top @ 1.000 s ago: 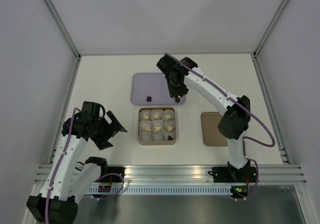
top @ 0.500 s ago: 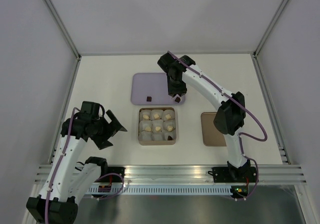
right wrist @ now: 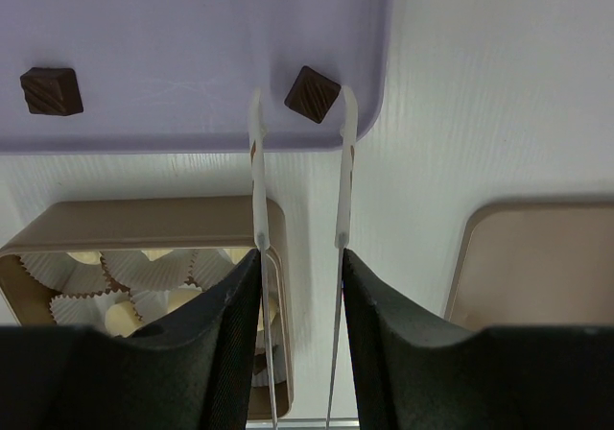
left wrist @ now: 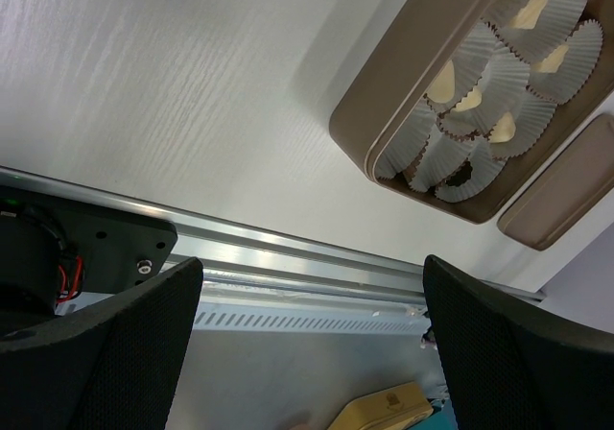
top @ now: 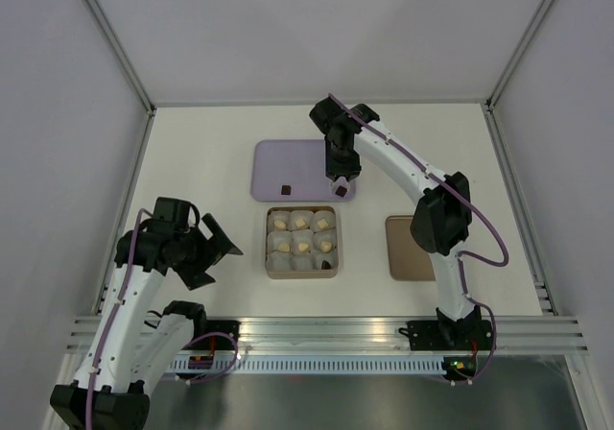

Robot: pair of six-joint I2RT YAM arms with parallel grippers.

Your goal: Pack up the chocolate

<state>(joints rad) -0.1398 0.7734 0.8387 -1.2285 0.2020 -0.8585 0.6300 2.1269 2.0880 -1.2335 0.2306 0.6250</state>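
Two dark brown chocolate squares lie on the lilac tray (right wrist: 192, 27), one at its left (right wrist: 51, 91) and one by its near right corner (right wrist: 312, 94). My right gripper (right wrist: 299, 267) is shut on thin metal tongs (right wrist: 257, 180). The tongs' white tips stand apart on either side of the right square (top: 344, 190), which rests on the tray. The tan box (top: 266, 243) holds white paper cups with several cream chocolates (top: 301, 224) and a dark piece (top: 327, 246). My left gripper (left wrist: 312, 296) is open and holds nothing, near the table's front left.
The tan lid (top: 408, 248) lies flat to the right of the box. A metal rail (left wrist: 288, 257) runs along the table's near edge. Grey walls close in the left, right and back sides.
My right wrist has lowered slightly over the tray's near right corner, and the tongs now straddle the dark square there. The left arm has barely moved.
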